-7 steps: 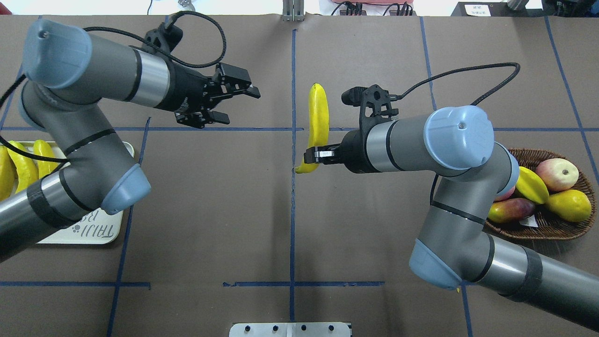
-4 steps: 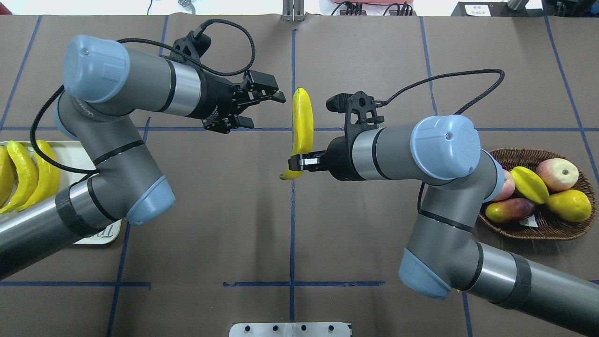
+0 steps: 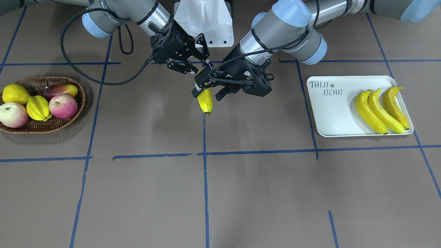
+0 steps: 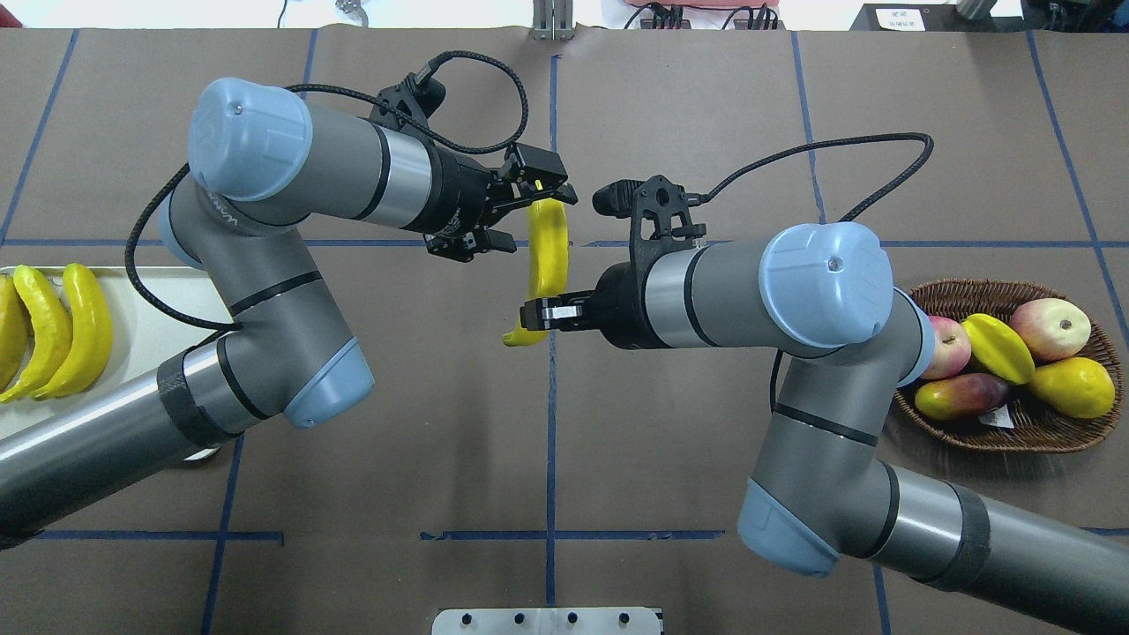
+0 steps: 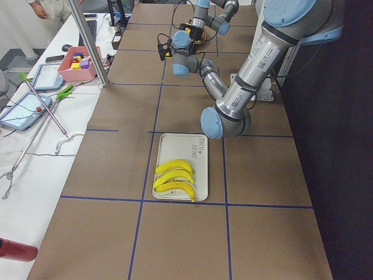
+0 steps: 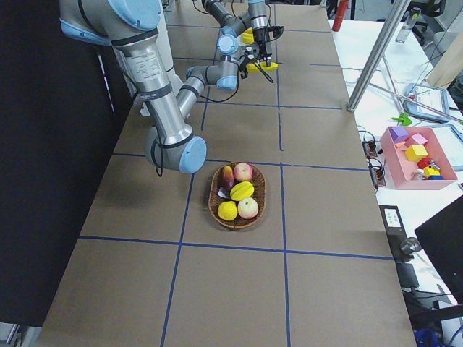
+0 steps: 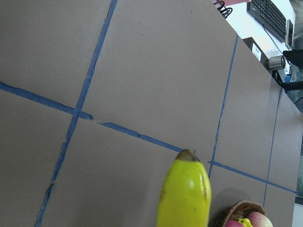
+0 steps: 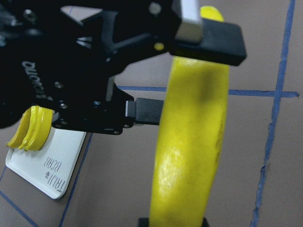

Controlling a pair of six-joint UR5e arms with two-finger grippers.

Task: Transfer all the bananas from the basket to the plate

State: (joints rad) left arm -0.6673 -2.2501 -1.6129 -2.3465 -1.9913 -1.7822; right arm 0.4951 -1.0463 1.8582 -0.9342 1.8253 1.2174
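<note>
My right gripper (image 4: 534, 315) is shut on the near end of a yellow banana (image 4: 547, 247) and holds it above the table's middle. My left gripper (image 4: 535, 219) is open, its jaws on either side of the banana's far end; its fingers (image 8: 208, 34) show beside the banana (image 8: 189, 156) in the right wrist view. The left wrist view shows only the banana's tip (image 7: 185, 194). Three bananas (image 3: 379, 106) lie on the white plate (image 3: 330, 110) at my left. The wicker basket (image 4: 1014, 434) at my right shows no banana.
The basket (image 3: 44, 129) holds two apples, a starfruit (image 3: 38, 107), a yellow pear and a mango. Blue tape lines cross the brown table. In the exterior left view an operators' side table holds a pink box (image 5: 78, 61) and tools.
The right arm has carried the banana leftward toward the centre line. The left arm has moved a little to the right, and its open jaws now straddle the banana's far end.
</note>
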